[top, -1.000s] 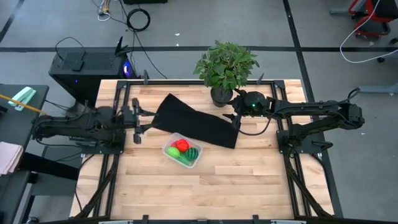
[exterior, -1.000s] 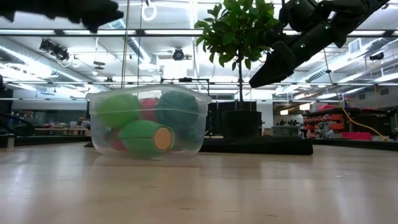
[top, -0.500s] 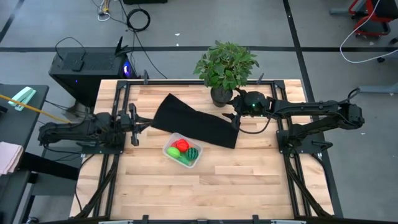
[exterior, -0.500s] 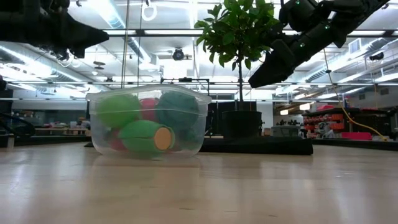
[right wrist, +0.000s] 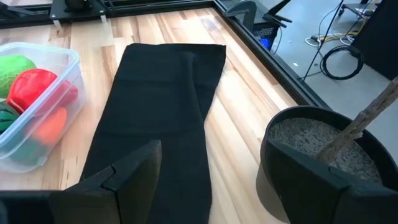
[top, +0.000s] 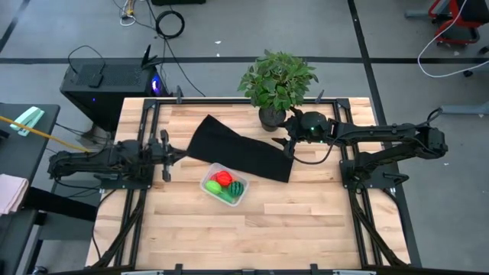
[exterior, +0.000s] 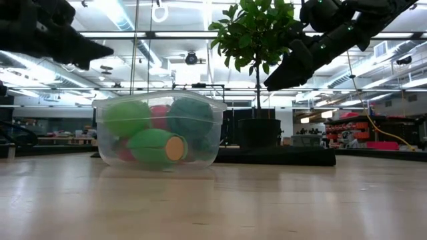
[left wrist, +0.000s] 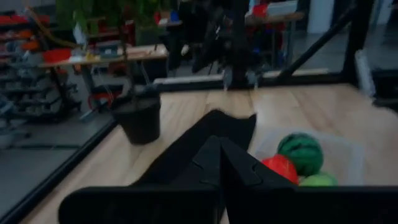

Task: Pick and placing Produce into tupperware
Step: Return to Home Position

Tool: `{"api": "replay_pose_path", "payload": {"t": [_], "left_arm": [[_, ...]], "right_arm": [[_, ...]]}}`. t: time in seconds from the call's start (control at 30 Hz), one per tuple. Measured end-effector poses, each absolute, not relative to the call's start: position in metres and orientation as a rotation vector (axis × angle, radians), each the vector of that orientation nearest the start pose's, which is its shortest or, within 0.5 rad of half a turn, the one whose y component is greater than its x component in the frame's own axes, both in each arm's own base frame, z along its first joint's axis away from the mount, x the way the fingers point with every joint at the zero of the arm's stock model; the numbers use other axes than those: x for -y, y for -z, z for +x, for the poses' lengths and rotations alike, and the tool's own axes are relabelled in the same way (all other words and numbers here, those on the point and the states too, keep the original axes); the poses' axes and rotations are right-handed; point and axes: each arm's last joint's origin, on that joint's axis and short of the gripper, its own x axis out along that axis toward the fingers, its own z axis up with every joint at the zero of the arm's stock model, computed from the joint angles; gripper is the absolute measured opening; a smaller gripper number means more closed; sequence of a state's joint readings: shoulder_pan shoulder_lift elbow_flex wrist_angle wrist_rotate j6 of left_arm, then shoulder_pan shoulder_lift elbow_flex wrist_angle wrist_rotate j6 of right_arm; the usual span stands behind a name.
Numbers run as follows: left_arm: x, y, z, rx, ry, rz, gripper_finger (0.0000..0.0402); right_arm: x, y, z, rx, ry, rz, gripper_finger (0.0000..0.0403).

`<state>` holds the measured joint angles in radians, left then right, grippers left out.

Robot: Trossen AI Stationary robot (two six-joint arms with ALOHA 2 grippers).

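The clear tupperware (top: 224, 184) stands on the table's middle, just beside a black cloth (top: 241, 149). It holds the produce: a red piece (top: 222, 179), a striped dark green one (top: 238, 186) and a light green one (top: 226, 194). In the low view an orange-ended green piece (exterior: 157, 147) lies against the tupperware's near wall. My left gripper (top: 174, 153) hovers left of the cloth, shut and empty; its closed fingers (left wrist: 219, 155) point toward the cloth. My right gripper (top: 287, 145) hangs open above the cloth's right end (right wrist: 168, 124), beside the plant pot (right wrist: 317, 149).
A leafy potted plant (top: 276, 82) stands at the far edge, close to my right gripper. The black cloth lies slantwise from the far left to the middle right. Bare wood (top: 252, 229) stretches over the near half of the table. Black frame rails (top: 145, 130) run along both sides.
My left gripper has shut on nothing and has come lower in the low view. The right arm, the tupperware and the produce have kept still.
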<state>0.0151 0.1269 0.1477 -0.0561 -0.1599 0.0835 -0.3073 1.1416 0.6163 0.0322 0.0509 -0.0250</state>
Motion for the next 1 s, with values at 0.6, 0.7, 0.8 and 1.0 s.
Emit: {"api": "replay_pose_path", "payload": {"t": [0.6, 0.7, 0.8, 1.0], "left_arm": [[-0.004, -0.184, 0.093, 0.043, -0.086, 0.071, 0.0002], [-0.004, -0.182, 0.095, 0.059, -0.085, 0.07, 0.0002], [-0.004, -0.181, 0.095, 0.045, -0.094, 0.079, 0.0001], [-0.004, -0.17, 0.097, 0.039, -0.091, 0.059, 0.0002]], "right_arm": [[0.073, -0.229, 0.227, -0.462, 0.351, 0.061, 0.0291], [0.073, -0.229, 0.227, -0.461, 0.351, 0.065, 0.0291], [0.073, -0.23, 0.227, -0.459, 0.351, 0.065, 0.0291], [0.073, -0.23, 0.227, -0.449, 0.356, 0.084, 0.0291]]}}
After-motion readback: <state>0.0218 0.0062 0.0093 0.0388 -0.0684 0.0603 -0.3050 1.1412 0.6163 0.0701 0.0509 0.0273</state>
